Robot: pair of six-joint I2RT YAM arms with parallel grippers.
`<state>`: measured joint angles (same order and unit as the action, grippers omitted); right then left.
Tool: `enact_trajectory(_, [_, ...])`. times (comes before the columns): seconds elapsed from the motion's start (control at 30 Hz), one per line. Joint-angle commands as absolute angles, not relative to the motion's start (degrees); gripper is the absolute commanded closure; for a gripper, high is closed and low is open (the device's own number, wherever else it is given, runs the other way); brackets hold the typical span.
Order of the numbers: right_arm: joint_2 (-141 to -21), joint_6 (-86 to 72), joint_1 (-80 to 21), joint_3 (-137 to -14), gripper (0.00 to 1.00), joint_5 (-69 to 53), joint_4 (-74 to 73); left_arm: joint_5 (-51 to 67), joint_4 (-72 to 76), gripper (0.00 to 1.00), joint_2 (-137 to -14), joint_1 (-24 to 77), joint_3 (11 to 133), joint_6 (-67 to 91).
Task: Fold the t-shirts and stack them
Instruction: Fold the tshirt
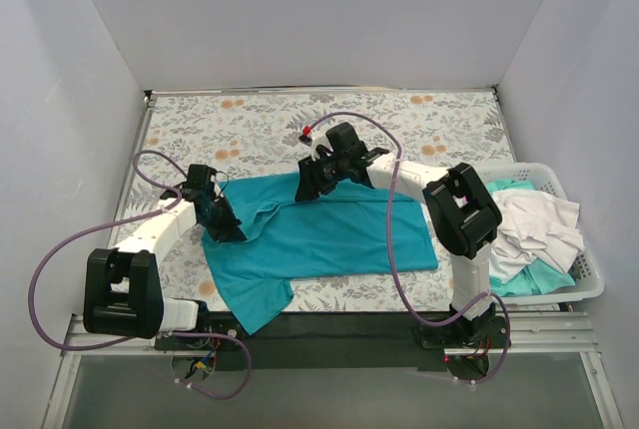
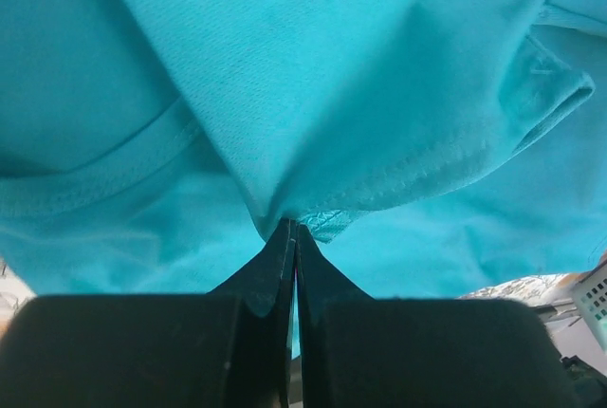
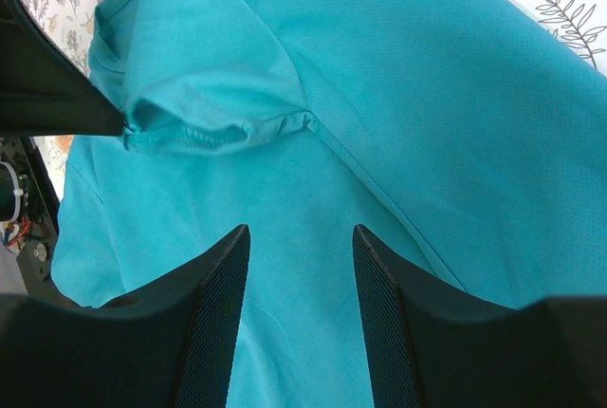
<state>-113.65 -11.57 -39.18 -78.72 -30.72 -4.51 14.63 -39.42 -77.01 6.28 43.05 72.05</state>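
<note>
Lying mostly flat across the near middle of the patterned table [image 1: 260,125], the teal t-shirt [image 1: 329,234] is judged to be only at the start of its fold. Its left edge is bunched and lifted, pinched between the clamped fingers of the left gripper [image 2: 292,230], while the right gripper [image 3: 299,237] hangs over the cloth's far edge with its jaws parted and nothing between them. No folded stack is visible, and the white and pale aqua shirts [image 1: 534,234] sit crumpled in the basket [image 1: 589,287] at the right, so most of the work remains.
</note>
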Motion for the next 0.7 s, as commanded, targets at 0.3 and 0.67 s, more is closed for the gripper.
enact_trajectory(0.3, [-114.4, -9.1, -42.3, -85.0, 0.53, -29.9, -7.6, 7.7, -47.0, 0.81, -69.2, 6.4, 41.5, 76.6])
enact_trajectory(0.67, [-122.0, -9.0, -47.5, -95.1, 0.53, -29.4, -9.6, 3.3, -44.2, 0.45, -67.4, 6.4, 44.8, 78.0])
